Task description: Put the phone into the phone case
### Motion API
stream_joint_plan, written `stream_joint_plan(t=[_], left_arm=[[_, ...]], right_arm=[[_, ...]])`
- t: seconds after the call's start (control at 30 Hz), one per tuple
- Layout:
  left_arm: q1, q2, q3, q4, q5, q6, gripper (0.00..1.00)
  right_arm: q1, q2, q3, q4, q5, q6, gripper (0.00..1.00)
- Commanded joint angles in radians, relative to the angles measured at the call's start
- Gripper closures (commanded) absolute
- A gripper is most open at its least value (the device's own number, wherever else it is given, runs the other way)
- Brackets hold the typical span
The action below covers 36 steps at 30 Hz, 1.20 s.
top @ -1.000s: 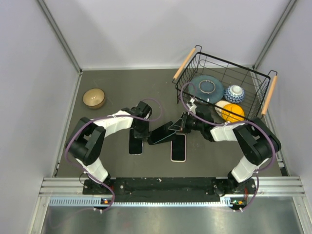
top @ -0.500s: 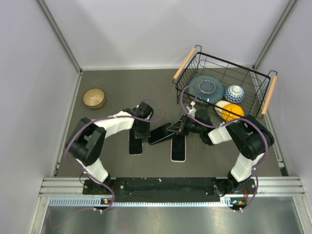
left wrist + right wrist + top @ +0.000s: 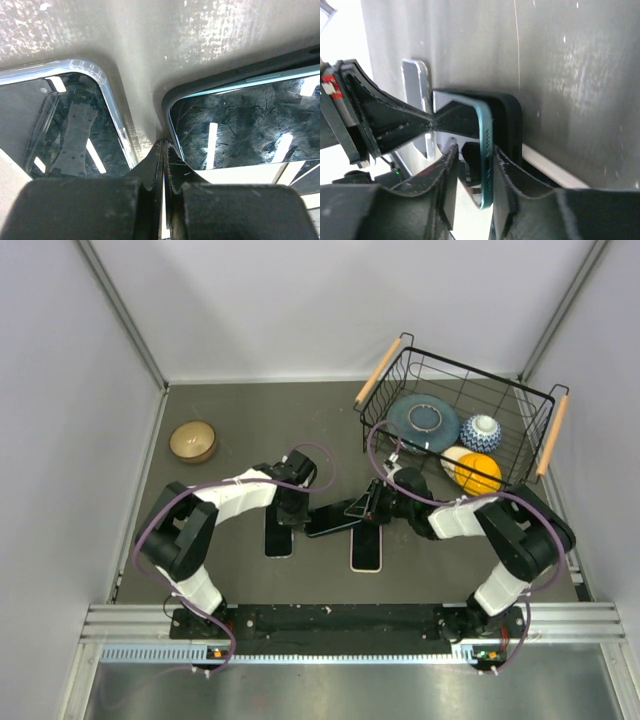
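The phone (image 3: 328, 519), teal-edged with a dark screen, lies slantwise in the dark phone case (image 3: 514, 125) between my two grippers. In the right wrist view its teal bottom edge (image 3: 486, 150) stands a little out of the case, between the parted fingers of my right gripper (image 3: 476, 150). The right finger touches it and there is a gap at the left finger. My left gripper (image 3: 164, 146) is shut with nothing in it, its tips pressed at the near corner of the phone (image 3: 240, 125) and the case's rim (image 3: 210, 87). From above, the left gripper (image 3: 296, 512) and right gripper (image 3: 362, 508) flank the phone.
A second phone with a clear rim (image 3: 279, 538) lies just left of the left gripper, and a third, white-edged one (image 3: 366, 545) lies below the right gripper. A wire basket (image 3: 540, 430) with bowls and an orange ball stands at the back right. A brown bowl (image 3: 193, 440) sits far left.
My right gripper's jaws have parted from their earlier grip on the phone's end. The phone and case have shifted slightly. The left gripper stays shut in nearly the same place.
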Motion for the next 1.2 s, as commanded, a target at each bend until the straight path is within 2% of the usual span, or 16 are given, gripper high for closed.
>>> stream_joint_plan(t=[0.0,0.1,0.27,0.47,0.73,0.87,1.17], left_arm=[[-0.024,-0.005,-0.015,0.037,0.023,-0.02,1.0],[-0.024,-0.025,0.005,0.017,0.014,-0.019,1.0],[-0.021,-0.05,0.05,-0.024,-0.011,-0.014,1.0],[-0.019,-0.084,0.056,-0.037,-0.026,-0.022,1.0],[-0.019,-0.102,-0.004,0.041,0.051,-0.029,1.0],[-0.018,-0.11,-0.034,0.088,0.089,-0.023,1.0],[-0.019,-0.039,-0.018,0.065,0.034,-0.016,1.0]], right_arm=[[0.026,-0.144,0.079,-0.323,0.09,-0.15,0.61],[0.024,-0.242,0.105,-0.456,0.149,-0.211,0.53],[0.014,-0.318,0.165,-0.619,0.19,-0.32,0.39],[-0.043,-0.257,0.23,-0.643,0.063,-0.426,0.31],[-0.091,-0.051,0.337,-0.635,-0.113,-0.478,0.29],[-0.1,0.014,0.346,-0.607,-0.129,-0.475,0.29],[-0.123,0.119,0.334,-0.453,-0.305,-0.46,0.32]])
